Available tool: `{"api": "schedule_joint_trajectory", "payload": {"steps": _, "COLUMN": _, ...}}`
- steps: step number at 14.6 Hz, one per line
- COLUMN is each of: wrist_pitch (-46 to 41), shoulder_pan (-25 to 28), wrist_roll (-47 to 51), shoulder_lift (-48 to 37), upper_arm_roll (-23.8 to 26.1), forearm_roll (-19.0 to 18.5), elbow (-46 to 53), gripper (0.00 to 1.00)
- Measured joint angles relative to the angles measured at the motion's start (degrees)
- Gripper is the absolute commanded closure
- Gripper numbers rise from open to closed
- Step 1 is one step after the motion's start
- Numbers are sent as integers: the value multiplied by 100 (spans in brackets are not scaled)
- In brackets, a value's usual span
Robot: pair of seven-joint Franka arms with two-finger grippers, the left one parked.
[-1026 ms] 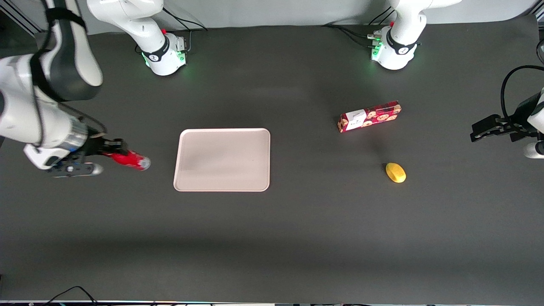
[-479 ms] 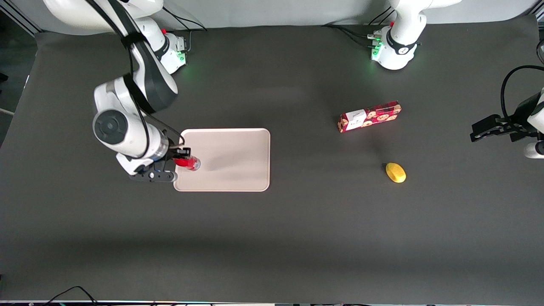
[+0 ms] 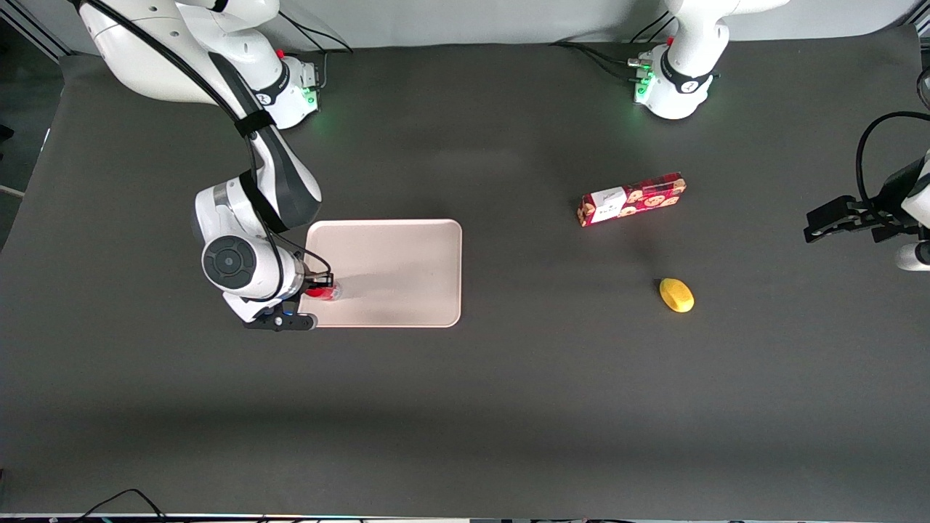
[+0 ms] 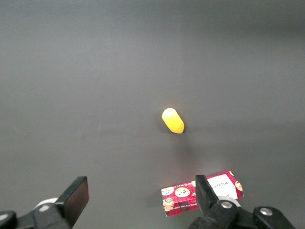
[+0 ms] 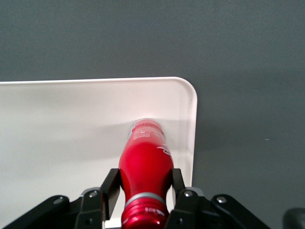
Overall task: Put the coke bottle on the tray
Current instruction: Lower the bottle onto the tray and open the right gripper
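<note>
1. Front view: I see my gripper (image 3: 320, 292) over the tray (image 3: 407, 247), at the tray's end nearest the working arm and close to the tray edge nearer the camera. The coke bottle (image 3: 325, 293) shows as a small red patch between the fingers, over the tray's surface (whether its base touches the tray I cannot tell from here). Well away from the gripper, toward the parked arm's end of the table, lie a red snack box (image 3: 631, 199) and a yellow lemon-like object (image 3: 676, 295), the lemon nearer the camera than the box; both are clear of the tray.

2. Right wrist view: the gripper (image 5: 143, 193) is clamped on the coke bottle (image 5: 144, 167), one black finger (image 5: 111, 190) pressed against each side of the body just below the neck. The red cap points back at the camera, and the base end sits over the pale tray (image 5: 57, 129), near its rounded corner and just inside the raised rim.

3. Left wrist view: only the lemon-like object (image 4: 172, 120) and the snack box (image 4: 202, 193) show on the dark table, apart from each other.
</note>
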Motion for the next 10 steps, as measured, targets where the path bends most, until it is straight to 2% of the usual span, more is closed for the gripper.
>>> {"api": "schedule_joint_trajectory", "payload": {"steps": 10, "wrist_pitch": -68, "shoulder_pan": 0, "wrist_roll": 16, "shoulder_lift": 89, "upper_arm_roll": 0, "forearm_roll": 0, "elbow": 258, "gripper": 0}}
